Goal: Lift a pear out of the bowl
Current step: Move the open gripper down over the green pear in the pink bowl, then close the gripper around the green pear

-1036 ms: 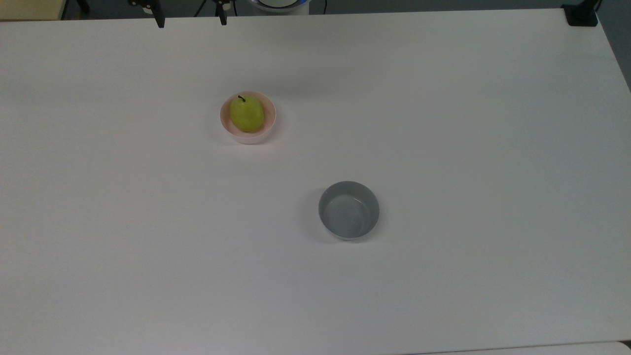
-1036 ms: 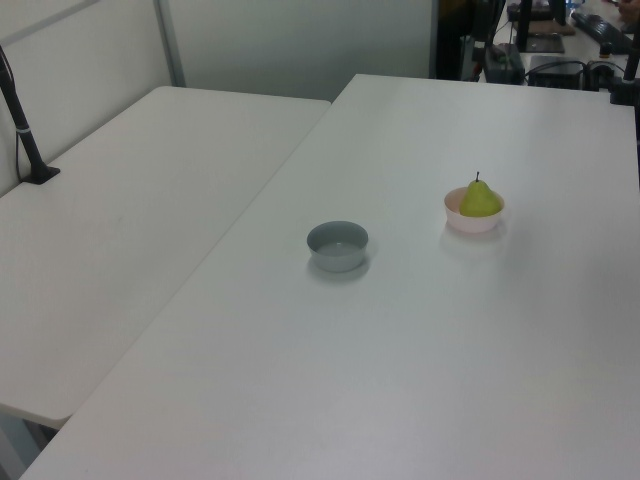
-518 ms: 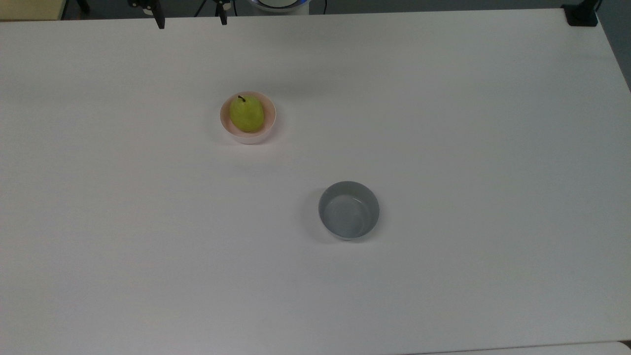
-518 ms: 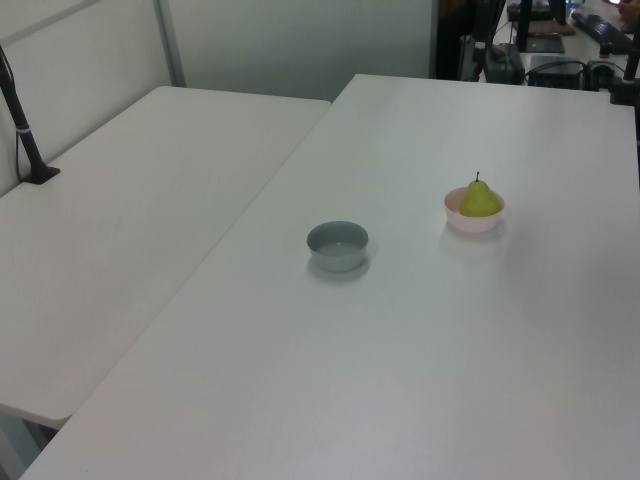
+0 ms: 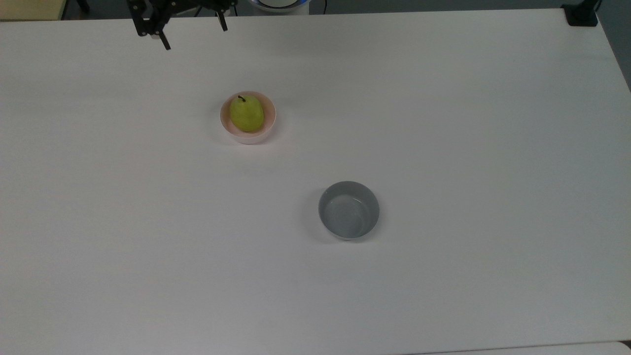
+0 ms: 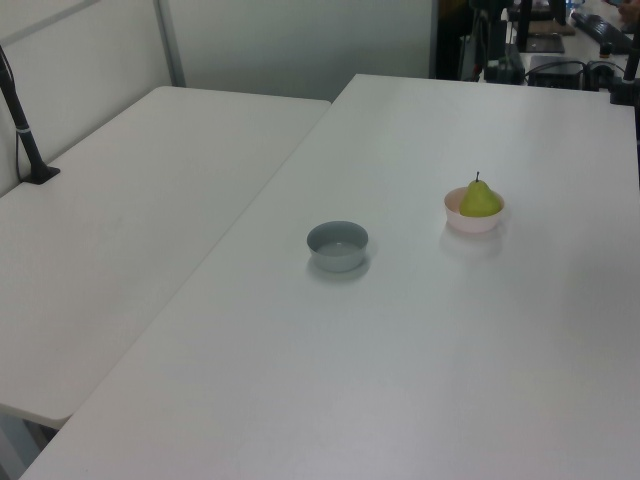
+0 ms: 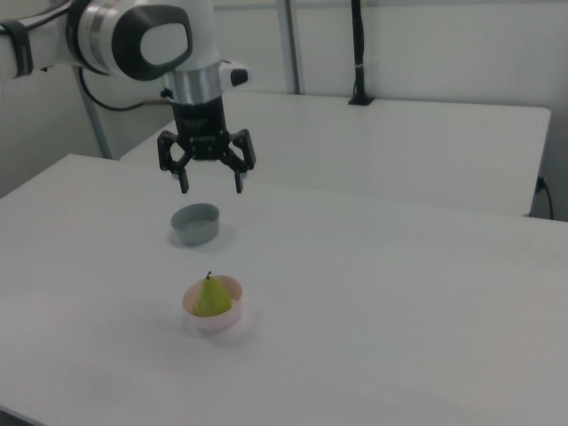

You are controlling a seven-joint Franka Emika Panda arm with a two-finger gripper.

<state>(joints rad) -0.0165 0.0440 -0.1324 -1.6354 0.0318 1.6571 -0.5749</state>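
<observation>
Claw (image 7: 210, 183) has dropped further into the top view's upper left, fingers spread wide, holding nothing. Pear (image 5: 246, 114) sits upright in pink bowl (image 5: 248, 135) on worktop (image 5: 443, 123); grey bowl (image 5: 349, 210) well apart.

White surface (image 6: 420, 330) abuts a second white table (image 6: 130, 230); pale partition wall (image 6: 290, 40) behind, black pole (image 7: 357, 53) clamped there.
</observation>
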